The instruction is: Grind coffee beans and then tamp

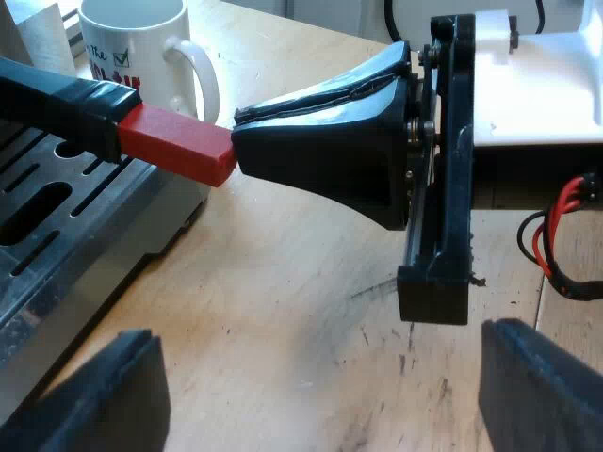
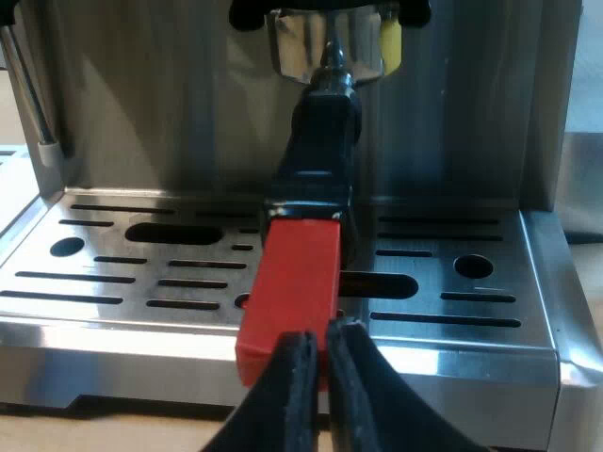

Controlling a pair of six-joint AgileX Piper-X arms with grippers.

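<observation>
- Closed to a thin slit on the right gripper [image 2: 323, 356], with nothing clamped between the fingers [image 2: 283, 395]. Tips set against the end face of the handle's red end [image 2: 290, 292], touching it or just short of touching.
- Spread wide on the left gripper [image 1: 318, 344], holding nothing. Hangs low over the wooden table [image 1: 311, 282] beside the espresso machine [image 1: 57, 254], probably kept clear so the other arm has room at the handle.
- Seen from the left wrist, the same meeting: right gripper [image 1: 240, 141] with its tips butted against the red end [image 1: 174, 149], not wrapped round it. Reads as a nudge or an alignment against the handle, not a grasp.
- Outward along the dark handle [image 2: 320, 141] to the holder [image 2: 325, 47], locked in at the machine's front, its handle pointing straight out over the drip tray [image 2: 452, 292]. Likely seated there for brewing, so any tamping would have come before.
- Steam wand [image 2: 28, 85] standing at the side of the tray.
- White mug [image 1: 141, 56] on the table near the machine. Printed on it, what looks like "the", a green tick in a box, and red letters below that cannot be read.
- No brand name legible on the machine.
</observation>
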